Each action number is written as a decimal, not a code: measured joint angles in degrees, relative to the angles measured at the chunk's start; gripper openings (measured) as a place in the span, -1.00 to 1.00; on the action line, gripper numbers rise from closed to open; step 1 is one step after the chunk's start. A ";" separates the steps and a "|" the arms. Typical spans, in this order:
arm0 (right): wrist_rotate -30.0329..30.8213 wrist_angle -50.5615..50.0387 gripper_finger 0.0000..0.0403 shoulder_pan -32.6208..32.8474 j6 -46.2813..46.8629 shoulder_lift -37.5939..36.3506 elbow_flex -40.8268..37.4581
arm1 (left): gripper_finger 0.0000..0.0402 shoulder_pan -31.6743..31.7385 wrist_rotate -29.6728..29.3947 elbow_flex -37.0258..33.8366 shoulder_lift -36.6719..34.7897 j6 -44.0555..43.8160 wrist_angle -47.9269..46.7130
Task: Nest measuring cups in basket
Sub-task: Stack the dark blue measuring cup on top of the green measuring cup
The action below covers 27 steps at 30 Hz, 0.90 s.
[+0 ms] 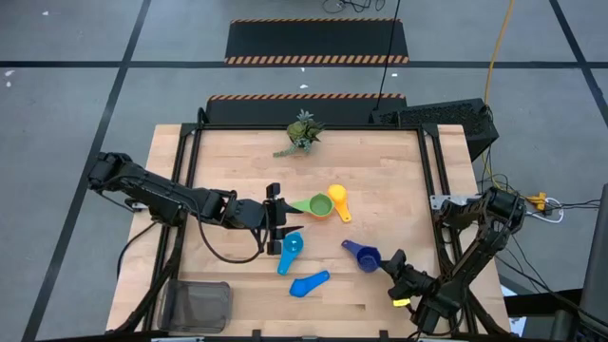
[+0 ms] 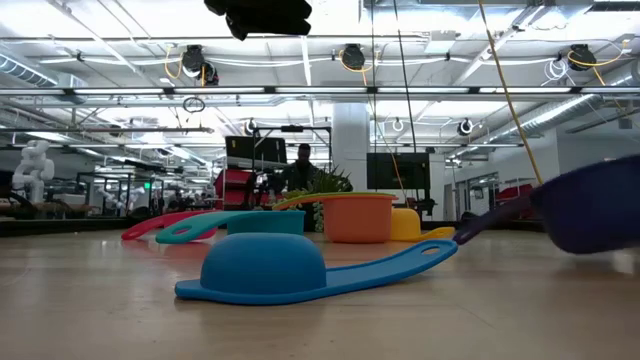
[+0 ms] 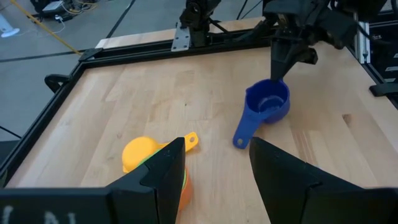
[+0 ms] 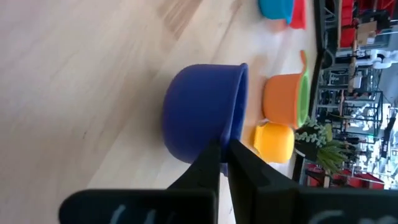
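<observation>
Cups – dk blue point(image 1: 364, 254), yellow point(image 1: 337, 196), green point(image 1: 319, 205); basket point(image 1: 198, 306) dk grey mesh.

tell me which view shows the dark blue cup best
The left wrist view: the dark blue cup shows whole, upright, handle included, with the right pincer at its rim. The right wrist view shows its side close up, the high view shows it small, and the low view cuts it off at the edge.

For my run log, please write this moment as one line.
right claw: shut on rim of dark blue plastic measuring cup | left claw: open, above table near orange plastic cup | grey mesh basket: no cups inside
</observation>
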 joint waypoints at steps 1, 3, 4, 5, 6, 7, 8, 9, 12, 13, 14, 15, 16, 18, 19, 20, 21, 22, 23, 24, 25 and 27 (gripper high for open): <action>0.39 -0.01 -1.00 -0.02 0.00 -0.58 0.00 | -0.09 0.00 0.00 0.00 0.00 0.00 0.01; 0.94 -0.03 -1.00 -0.02 0.06 -1.78 0.00 | -0.09 0.00 0.00 0.00 0.00 0.00 0.01; 1.76 -0.03 -0.99 -0.02 0.23 -2.30 0.00 | -0.09 0.00 0.00 0.00 0.00 0.07 0.01; 2.42 0.03 -0.99 -0.01 0.24 -2.92 0.00 | -0.09 0.00 0.00 0.00 0.00 0.35 0.04; 3.27 0.04 -0.99 -0.02 0.23 -3.61 0.00 | -0.09 0.00 0.00 0.00 0.00 0.72 0.04; 4.31 0.07 -0.99 -0.03 0.23 -4.31 0.00 | -0.09 0.00 0.00 0.00 0.00 0.78 0.10; 5.39 0.15 -0.99 -0.04 0.23 -5.08 0.00 | -0.09 0.00 0.00 0.00 0.00 0.81 0.22; 6.57 0.18 -0.99 -0.04 0.22 -5.87 0.00 | -0.09 0.00 0.00 0.00 0.00 0.93 0.50; 9.45 0.15 -0.99 -0.04 0.13 -8.70 0.00 | -0.09 0.00 0.01 0.00 0.00 2.33 2.70; 10.28 0.22 -0.99 -0.04 -0.11 -9.63 0.00 | -0.09 0.00 0.01 0.00 0.00 2.92 3.51; 11.17 0.34 -0.99 -0.04 -0.56 -10.57 0.00 | -0.09 0.00 0.01 0.00 0.00 3.57 4.35; 12.03 0.55 -0.99 -0.04 -1.26 -11.60 0.00 | -0.09 0.00 0.00 0.00 0.00 4.31 5.10; 13.00 0.81 -0.99 -0.02 -2.23 -12.68 0.00 | -0.10 -0.01 0.00 0.00 0.00 5.18 5.84; 15.66 1.84 -0.99 -0.02 -5.09 -14.92 0.00 | -0.09 -0.19 0.00 0.00 0.00 7.08 7.09; 17.41 2.49 -0.99 -0.02 -6.88 -16.09 0.00 | -0.09 -0.31 -0.02 0.00 0.00 8.26 7.62; 19.19 3.11 -0.99 -0.02 -8.70 -17.35 0.00 | -0.09 -0.51 -0.05 0.00 0.00 9.57 8.10; 20.89 3.79 -0.99 -0.05 -10.45 -18.72 0.00 | -0.09 -0.76 -0.10 0.00 0.00 11.00 8.72; 22.56 4.67 -1.00 -0.17 -12.49 -20.14 0.00 | -0.09 -1.09 -0.43 0.00 0.00 12.23 9.43; 23.89 5.53 -1.00 -0.35 -14.33 -21.55 0.00 | -0.09 -1.53 -1.24 0.00 0.00 13.09 10.06; 24.91 6.30 -1.00 -0.52 -15.94 -23.07 0.02 | -0.07 -1.98 -2.09 0.00 0.00 14.24 10.68; 25.60 7.11 -1.00 -0.76 -17.57 -24.45 0.01 | -0.05 -2.52 -2.89 0.00 0.00 15.72 11.10; 26.33 8.60 -1.00 -1.20 -20.78 -26.96 0.02 | 0.04 -3.63 -4.73 0.00 0.00 18.68 12.06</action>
